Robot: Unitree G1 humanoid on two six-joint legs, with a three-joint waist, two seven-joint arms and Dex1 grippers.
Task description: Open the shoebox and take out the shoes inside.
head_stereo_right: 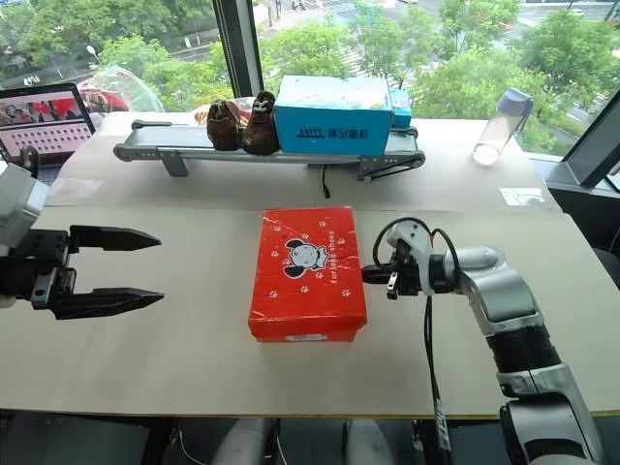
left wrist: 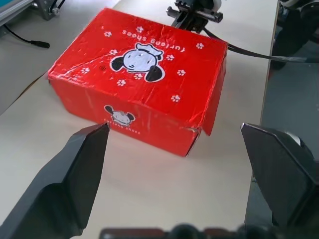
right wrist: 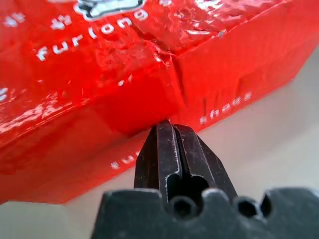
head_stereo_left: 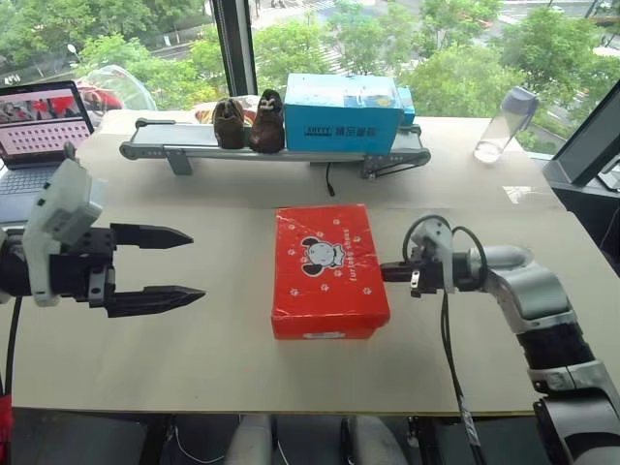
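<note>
Pale table (head_stereo_left: 194,358), closed red shoebox (head_stereo_left: 327,269) at centre, small conveyor (head_stereo_left: 194,147), laptop (head_stereo_left: 39,136), plastic bottle (head_stereo_left: 504,124) along far edge

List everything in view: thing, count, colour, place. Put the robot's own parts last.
shoebox: one, red with a cartoon figure, lid shut, middle of the table.
table: one, beige, under everything.
conveyor: one, grey, along the far side of the table.
brown shoes: two, dark brown, on the conveyor, left of the blue box.
blue box: one, blue with dark lettering, on the conveyor.
bottle: one, clear, far right of the table.
laptop: one, screen lit, far left edge of the table.
left gripper: one, black fingers, open, in the air left of the shoebox.
right gripper: one, black fingers, shut, tips at the shoebox's right side.
</note>
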